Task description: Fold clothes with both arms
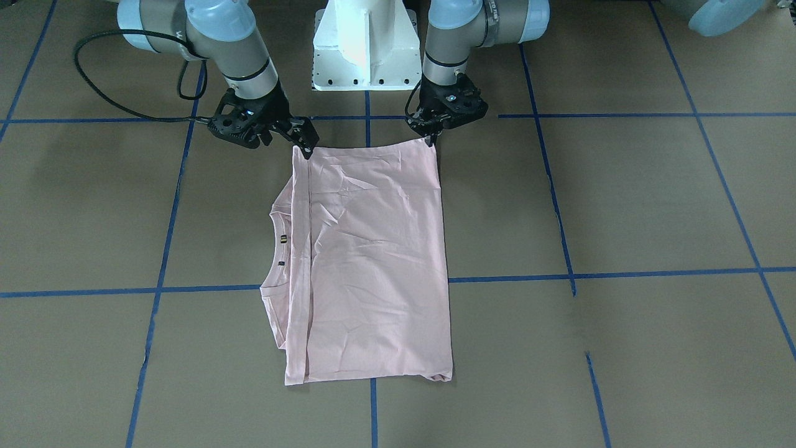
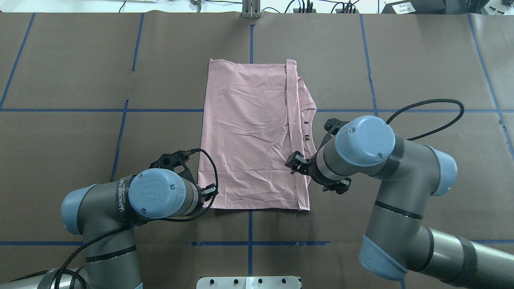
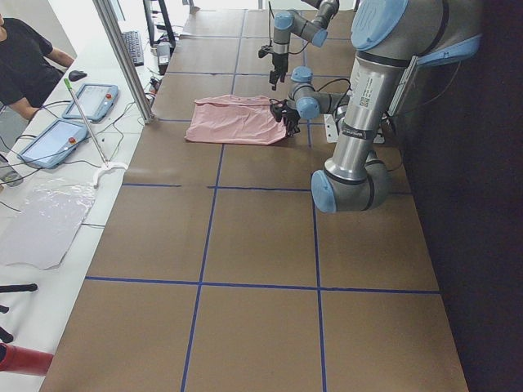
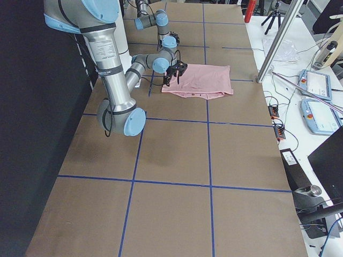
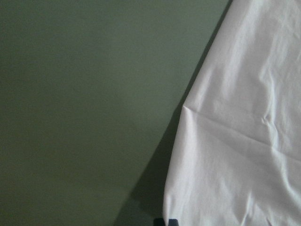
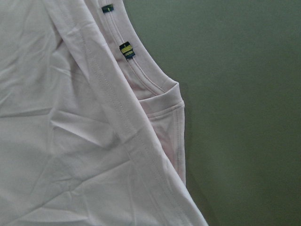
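The clothes are one pale pink T-shirt (image 1: 373, 261) (image 2: 249, 136), folded into a tall rectangle on the brown table. Its collar and two small neck tags (image 2: 306, 137) stick out on my right side. My left gripper (image 1: 431, 138) (image 2: 209, 192) is at the shirt's near left corner. In the left wrist view its fingertips (image 5: 165, 221) are together at the cloth edge, which is raised over a shadow. My right gripper (image 1: 309, 142) (image 2: 295, 162) is at the near right corner with its fingers apart. The right wrist view shows cloth and bare table.
The white pedestal base (image 1: 364, 43) stands just behind the shirt's near edge. Blue tape lines (image 2: 249, 38) grid the table. A black cable (image 2: 425, 108) loops beside my right arm. A person (image 3: 20, 57) sits at a side bench with tablets (image 3: 90, 102).
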### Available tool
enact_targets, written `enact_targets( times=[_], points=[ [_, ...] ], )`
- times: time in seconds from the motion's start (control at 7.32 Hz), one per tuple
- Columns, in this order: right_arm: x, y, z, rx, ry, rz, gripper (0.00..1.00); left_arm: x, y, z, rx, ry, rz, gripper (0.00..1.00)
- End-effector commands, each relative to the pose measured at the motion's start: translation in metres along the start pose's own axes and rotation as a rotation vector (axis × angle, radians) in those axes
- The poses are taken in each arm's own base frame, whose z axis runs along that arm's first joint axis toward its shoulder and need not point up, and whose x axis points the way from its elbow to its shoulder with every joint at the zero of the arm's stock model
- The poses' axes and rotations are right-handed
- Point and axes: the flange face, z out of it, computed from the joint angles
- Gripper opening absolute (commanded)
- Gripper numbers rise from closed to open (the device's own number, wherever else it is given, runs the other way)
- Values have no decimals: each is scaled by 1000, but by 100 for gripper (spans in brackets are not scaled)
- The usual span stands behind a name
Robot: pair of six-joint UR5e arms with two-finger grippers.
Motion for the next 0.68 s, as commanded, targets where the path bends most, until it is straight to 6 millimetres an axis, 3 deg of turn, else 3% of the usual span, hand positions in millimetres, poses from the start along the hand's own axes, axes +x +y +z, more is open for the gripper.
enact_targets(
  times=[0.0, 0.55],
  points=[
    [-30, 16, 42, 22, 52, 99, 100, 0, 0, 0, 2, 0, 0, 0],
    [-21, 30, 70, 18, 104, 91, 100, 0, 0, 1, 2, 0, 2, 0]
  ],
)
